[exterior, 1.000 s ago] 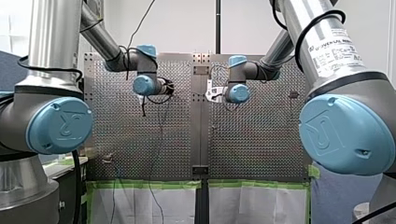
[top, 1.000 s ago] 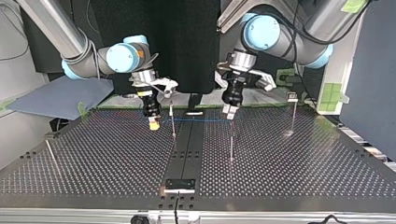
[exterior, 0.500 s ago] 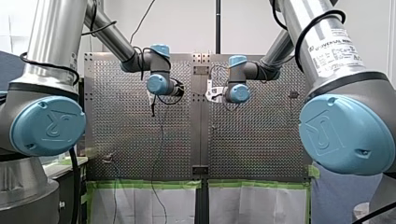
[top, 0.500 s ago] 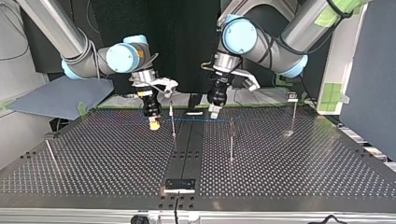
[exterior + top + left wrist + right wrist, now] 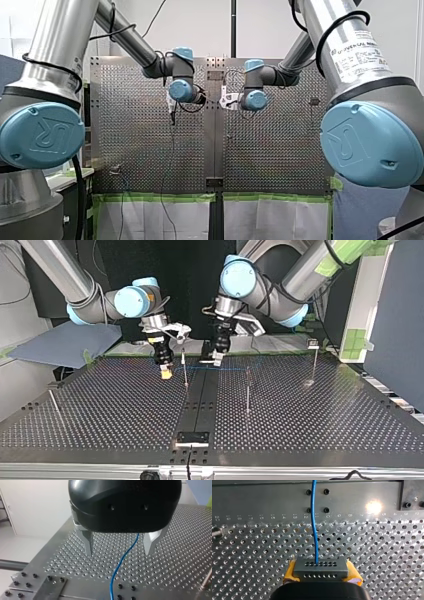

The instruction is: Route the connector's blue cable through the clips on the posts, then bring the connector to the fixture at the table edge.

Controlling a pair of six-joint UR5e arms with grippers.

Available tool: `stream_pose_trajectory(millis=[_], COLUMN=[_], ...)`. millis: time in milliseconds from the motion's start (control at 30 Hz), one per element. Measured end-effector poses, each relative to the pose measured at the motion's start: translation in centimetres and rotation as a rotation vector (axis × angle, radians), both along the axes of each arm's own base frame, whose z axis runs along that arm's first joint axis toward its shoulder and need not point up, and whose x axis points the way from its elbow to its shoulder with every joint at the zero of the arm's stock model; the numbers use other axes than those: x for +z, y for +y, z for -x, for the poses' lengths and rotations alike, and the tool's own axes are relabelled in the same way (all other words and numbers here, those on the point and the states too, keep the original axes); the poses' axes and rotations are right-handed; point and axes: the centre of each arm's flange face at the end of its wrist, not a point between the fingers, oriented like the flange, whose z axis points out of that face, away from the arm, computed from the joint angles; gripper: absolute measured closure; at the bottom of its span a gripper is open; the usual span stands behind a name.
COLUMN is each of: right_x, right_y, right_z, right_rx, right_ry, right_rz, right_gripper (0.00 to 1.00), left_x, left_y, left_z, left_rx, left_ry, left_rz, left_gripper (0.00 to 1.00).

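1. Cable point(image 5: 314, 525), thin and blue, comes out of one hole in the grey rectangular plastic connector point(image 5: 320, 568). It runs straight ahead of my right gripper point(image 5: 322, 573), over the perforated metal table point(image 5: 387, 555).
2. My right gripper holds the connector by its two short ends. Its fingers, with the yellow pads point(image 5: 290, 572), are closed on the connector.
3. In the top view my right gripper stands upright at about eleven o'clock from the middle of the table, with its tip close above the surface.
4. From there the cable stretches in a nearly level line towards three o'clock. It passes a thin upright metal post point(image 5: 185, 371) and reaches the top of a second such post point(image 5: 247, 390). Whether it sits in any clip, I cannot tell.
5. My left gripper point(image 5: 216, 359), black, hangs between these two posts at about twelve o'clock, right at the line of the cable.
6. In the left wrist view its two metal fingers point(image 5: 88, 542) stand wide apart. The cable passes through the gap between them and appears to touch neither finger.
7. Two more posts stand farther out in the top view: an upright third post point(image 5: 314, 362) at about two o'clock and a tilted fourth post point(image 5: 52, 402) at about nine o'clock.
8. A small dark fixture point(image 5: 192, 438) sits at six o'clock on the near edge of the table, well apart from the connector.
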Motion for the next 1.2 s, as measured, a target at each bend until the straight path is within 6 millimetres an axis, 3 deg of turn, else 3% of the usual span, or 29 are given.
stream_pose_trajectory(millis=[400, 1200], right_x=[0.0, -0.1], right_y=[0.0, 0.1], right_z=[0.1, 0.0], right_rx=[-0.001, 0.002], right_ry=[0.003, 0.007], right_rz=[0.0, -0.003], right_gripper=[1.0, 1.0], left_x=[-1.5, -0.6], left_y=[0.3, 1.5], left_z=[-2.5, -5.0], left_rx=[0.097, 0.293], left_ry=[-0.002, -0.031], left_rz=[0.004, 0.023], left_gripper=[0.0, 0.0])
